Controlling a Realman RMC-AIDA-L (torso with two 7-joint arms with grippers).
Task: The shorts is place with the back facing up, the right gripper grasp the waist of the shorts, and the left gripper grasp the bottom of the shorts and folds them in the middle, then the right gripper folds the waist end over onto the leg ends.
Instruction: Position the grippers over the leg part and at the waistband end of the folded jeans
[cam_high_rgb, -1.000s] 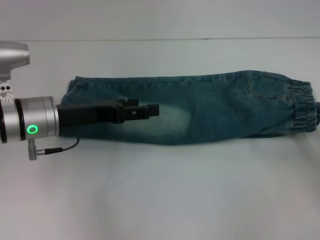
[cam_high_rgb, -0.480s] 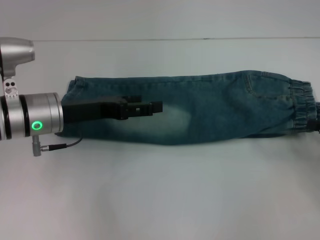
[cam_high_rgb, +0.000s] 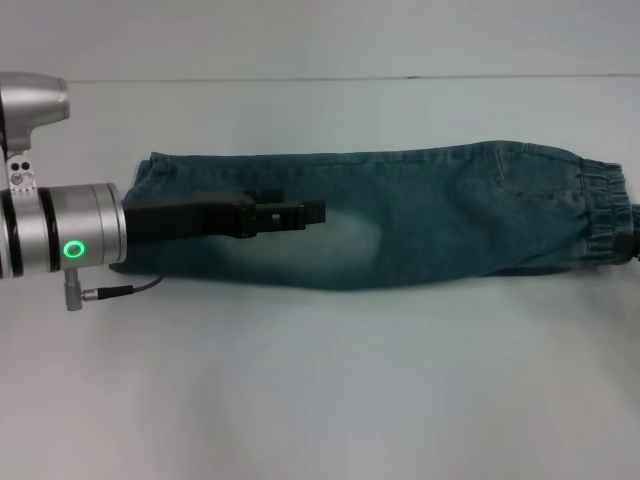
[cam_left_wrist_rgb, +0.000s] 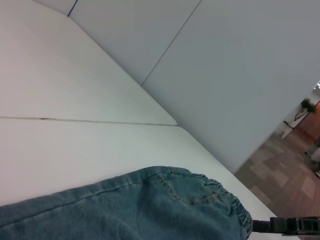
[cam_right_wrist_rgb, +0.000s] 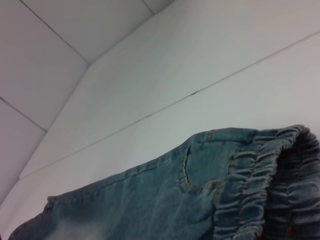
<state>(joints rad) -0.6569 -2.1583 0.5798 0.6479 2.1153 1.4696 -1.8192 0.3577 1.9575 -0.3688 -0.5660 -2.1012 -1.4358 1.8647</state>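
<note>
The blue denim shorts (cam_high_rgb: 420, 220) lie flat across the white table, folded lengthwise. The elastic waist (cam_high_rgb: 600, 215) is at the right and the leg ends (cam_high_rgb: 150, 185) at the left. My left gripper (cam_high_rgb: 310, 214) reaches in from the left and hovers over the leg half, pointing toward the waist. Only a dark tip of my right gripper (cam_high_rgb: 633, 246) shows, at the right edge beside the waist. The left wrist view shows this tip (cam_left_wrist_rgb: 287, 225) next to the gathered waistband (cam_left_wrist_rgb: 225, 200). A pocket (cam_right_wrist_rgb: 200, 167) and the waistband (cam_right_wrist_rgb: 260, 180) show at the lower right of the right wrist view.
The white table (cam_high_rgb: 320, 380) spreads wide in front of and behind the shorts. A seam line (cam_high_rgb: 300, 79) runs across its far part. A grey wall (cam_left_wrist_rgb: 225, 65) rises behind the table.
My left arm has shifted slightly away from me and toward the waist, then stayed still. A dark tip of the right gripper has come into sight at the right edge by the waist.
</note>
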